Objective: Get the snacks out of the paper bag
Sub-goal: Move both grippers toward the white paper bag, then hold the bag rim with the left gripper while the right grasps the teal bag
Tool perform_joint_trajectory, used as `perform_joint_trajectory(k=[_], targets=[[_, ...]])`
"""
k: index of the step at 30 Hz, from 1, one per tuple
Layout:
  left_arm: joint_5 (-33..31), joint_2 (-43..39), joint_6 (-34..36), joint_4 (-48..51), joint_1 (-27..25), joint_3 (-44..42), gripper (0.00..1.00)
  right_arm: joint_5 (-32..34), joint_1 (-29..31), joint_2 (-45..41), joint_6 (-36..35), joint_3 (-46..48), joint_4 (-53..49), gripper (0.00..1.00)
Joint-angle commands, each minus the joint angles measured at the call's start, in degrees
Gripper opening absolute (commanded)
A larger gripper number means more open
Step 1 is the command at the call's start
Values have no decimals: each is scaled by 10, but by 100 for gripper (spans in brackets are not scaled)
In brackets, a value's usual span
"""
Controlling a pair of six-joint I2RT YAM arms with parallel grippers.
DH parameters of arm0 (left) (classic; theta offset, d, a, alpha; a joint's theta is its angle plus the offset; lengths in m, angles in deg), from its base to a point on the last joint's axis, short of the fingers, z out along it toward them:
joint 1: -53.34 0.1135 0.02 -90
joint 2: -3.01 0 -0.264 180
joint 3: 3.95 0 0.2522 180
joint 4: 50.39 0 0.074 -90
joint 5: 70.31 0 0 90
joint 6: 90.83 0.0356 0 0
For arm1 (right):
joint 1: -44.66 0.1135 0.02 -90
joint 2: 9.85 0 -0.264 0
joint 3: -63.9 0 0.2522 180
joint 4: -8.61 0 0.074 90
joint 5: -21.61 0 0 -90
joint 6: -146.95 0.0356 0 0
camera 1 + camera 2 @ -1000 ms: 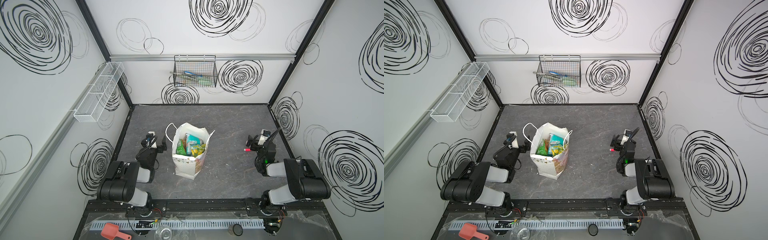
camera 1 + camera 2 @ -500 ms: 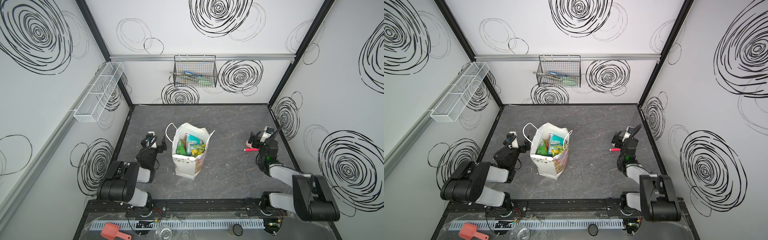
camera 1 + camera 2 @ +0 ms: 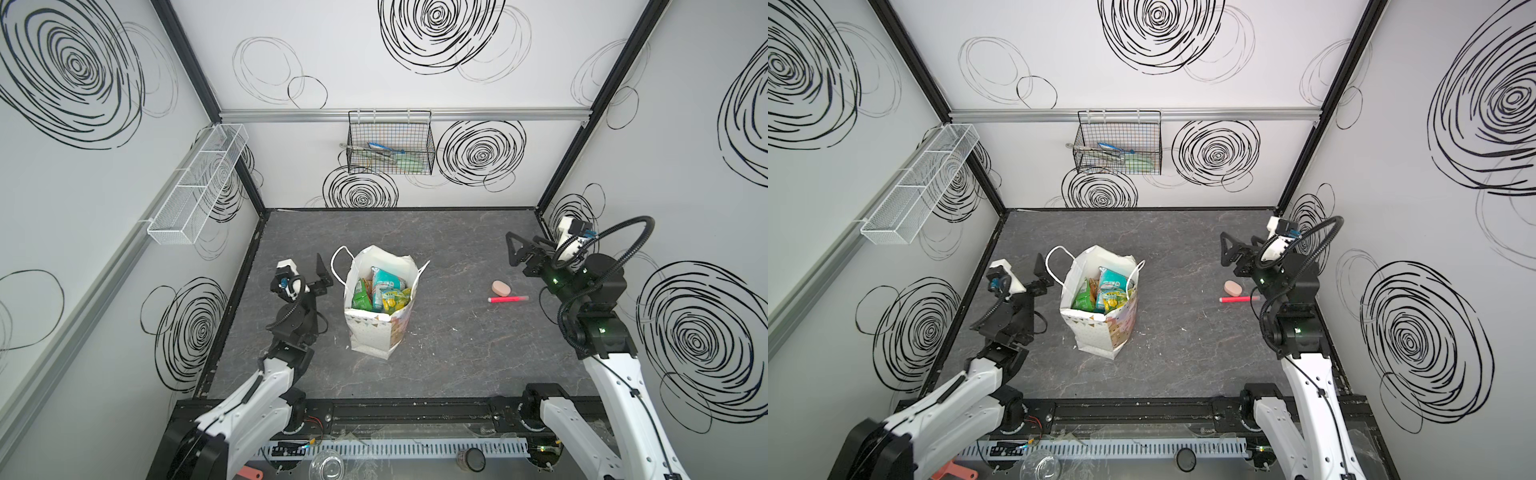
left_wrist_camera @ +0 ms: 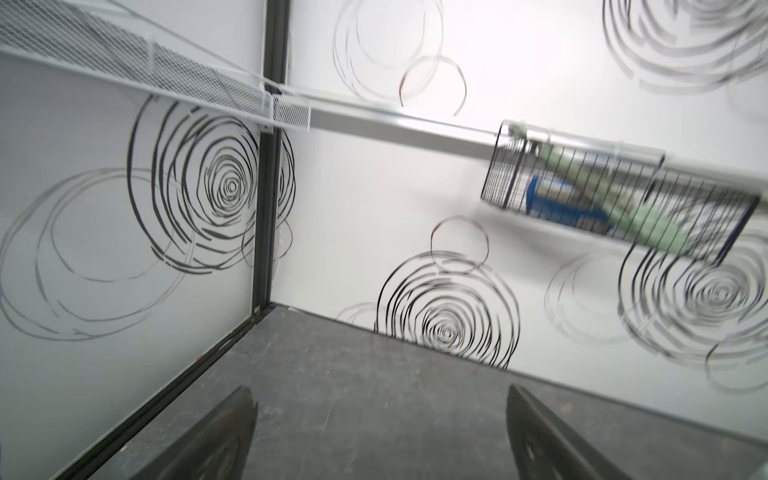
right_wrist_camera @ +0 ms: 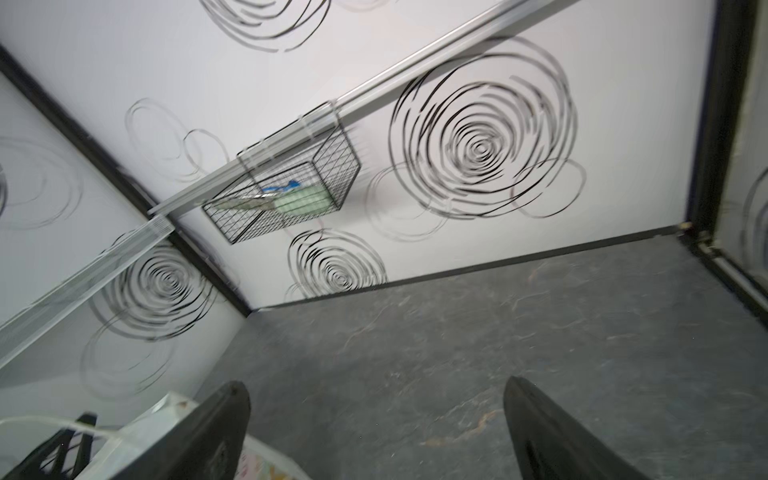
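Note:
The white paper bag stands upright in the middle of the dark table, mouth open. Several snacks, teal, green and yellow, lie inside it. My left gripper hovers open just left of the bag's cord handle. The left wrist view shows my left gripper with only bare table between its fingers. My right gripper is open near the right wall, far from the bag. In the right wrist view my right gripper is empty, with the bag's edge beside one finger.
A pink-red stick and a pink oval piece lie on the table under the right arm. A black wire basket hangs on the back wall. A white mesh shelf runs along the left wall.
Both arms have unfolded from their low resting poses. The right gripper rose and swung back towards the right wall, uncovering the oval piece. Both grippers stayed open.

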Motion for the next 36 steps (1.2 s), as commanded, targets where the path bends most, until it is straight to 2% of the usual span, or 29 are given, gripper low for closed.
perform_joint_trajectory(k=[1, 4, 8, 11, 13, 17, 19, 22, 24, 27, 32, 36], targets=[[1, -76, -140, 225, -3, 118, 96, -65, 74, 32, -9, -84, -115, 100], [97, -79, -171, 377, -7, 257, 96, -11, 186, 82, -43, -172, -161, 99], [230, -16, -146, 581, -32, 448, 96, 87, 349, 180, -96, -292, -226, 99], [262, 49, -109, 737, -61, 568, 96, 146, 444, 261, -135, -377, -258, 99], [263, 76, -98, 807, -71, 609, 96, 153, 478, 318, -156, -434, -279, 99], [257, 113, -76, 888, -69, 632, 96, 136, 511, 433, -180, -539, -320, 99], [265, 133, -67, 917, -64, 631, 96, 125, 515, 472, -181, -564, -336, 97], [315, 144, -63, 912, -36, 592, 98, 123, 512, 501, -177, -548, -334, 92], [363, 146, -61, 894, -10, 565, 90, 109, 510, 506, -170, -524, -322, 90], [414, 155, -57, 868, 30, 537, 69, 101, 509, 522, -161, -499, -315, 88], [442, 151, -51, 822, 66, 503, 30, 125, 511, 561, -140, -477, -316, 84], [444, 137, -54, 765, 76, 466, 11, 134, 518, 580, -128, -460, -309, 86]])
